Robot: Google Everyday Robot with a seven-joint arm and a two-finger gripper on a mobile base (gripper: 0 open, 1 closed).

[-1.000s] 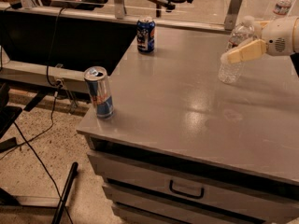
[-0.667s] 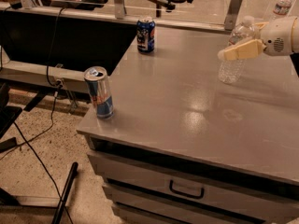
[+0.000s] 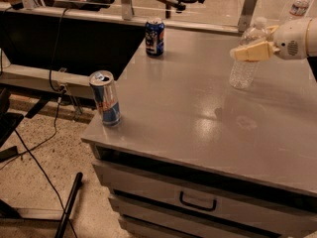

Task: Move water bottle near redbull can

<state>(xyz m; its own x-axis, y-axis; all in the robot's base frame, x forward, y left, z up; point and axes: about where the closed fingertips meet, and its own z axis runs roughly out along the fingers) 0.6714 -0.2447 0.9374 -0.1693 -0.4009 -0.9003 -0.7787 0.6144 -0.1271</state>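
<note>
Gripper (image 3: pixel 250 51) at water bottle (image 3: pixel 242 74) shoulder; cannot tell if clasped. Confirm hold, then carry toward redbull can (image 3: pixel 105 99).

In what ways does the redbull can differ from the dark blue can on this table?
The redbull can is taller and slimmer; the dark blue can is shorter and wider. The redbull can is silver and blue with red; the dark blue can is mostly dark. The redbull can stands at the near corner of the table; the dark blue can stands at the far edge. Both are upright. The gripper is at the water bottle, away from both cans.
</note>
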